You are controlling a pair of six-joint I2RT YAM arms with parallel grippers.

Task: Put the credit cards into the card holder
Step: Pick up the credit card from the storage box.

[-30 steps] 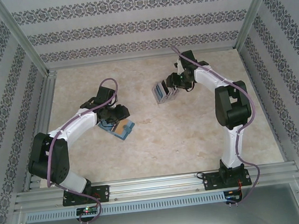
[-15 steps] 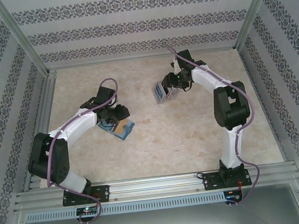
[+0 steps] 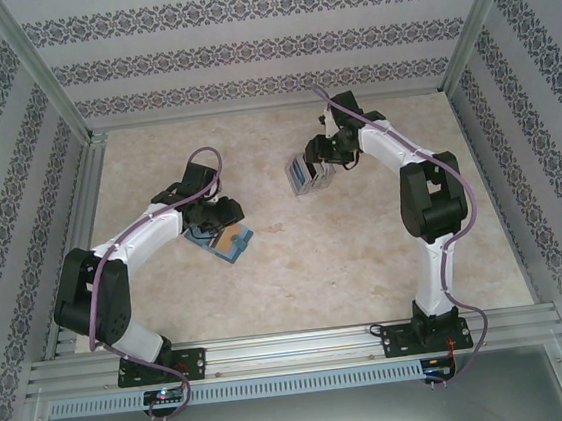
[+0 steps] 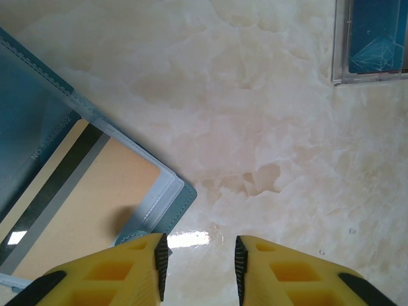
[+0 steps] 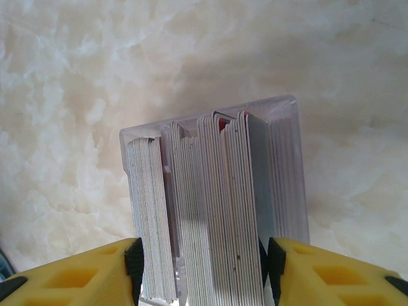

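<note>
Here: right gripper (image 5: 201, 268) is open over the credit cards (image 5: 210, 204); left gripper (image 4: 197, 255) is slightly parted, holding nothing.
Right wrist view: cards stand on edge, packed in a clear tray (image 5: 280, 108) toward the table's (image 3: 346, 254) far side, with the yellow fingers (image 5: 76, 277) apart over the cards. Left wrist view: narrow gap between the fingertips, bare marbled table beneath; the left finger hangs over a corner of the teal card holder (image 4: 38, 115), lying open to the near left, a tan card (image 4: 95, 204) with a dark stripe in its clear sleeve.
</note>
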